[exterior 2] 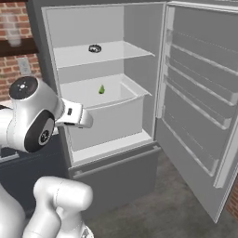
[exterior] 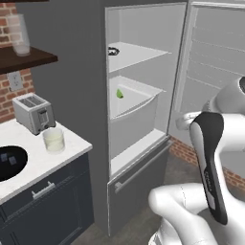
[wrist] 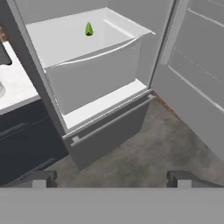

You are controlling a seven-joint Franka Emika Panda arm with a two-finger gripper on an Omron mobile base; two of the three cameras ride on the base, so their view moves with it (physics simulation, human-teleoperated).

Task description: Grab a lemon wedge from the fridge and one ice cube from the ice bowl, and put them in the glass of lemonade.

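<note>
The fridge (exterior: pixel 143 95) stands open, white inside. On its upper glass shelf (exterior 2: pixel 100 55) sits a small dark round thing (exterior 2: pixel 95 48), too small to tell what it is. Inside the open white drawer bin below lies the lemon wedge (wrist: pixel 89 29), a tiny yellow-green piece standing alone near the back.

Left of the fridge, a white tabletop (exterior: pixel 43 158) rests on dark cabinets. On it stand a grey toaster (exterior: pixel 32 112) near the brick wall, the glass of lemonade (exterior: pixel 53 139) just in front of the toaster, and the ice bowl (exterior: pixel 9 162) at the left edge with two ice cubes (exterior: pixel 7 158) inside.

A dark wooden wall shelf (exterior: pixel 28 59) above the toaster carries a tall clear glass (exterior: pixel 19 36).
</note>
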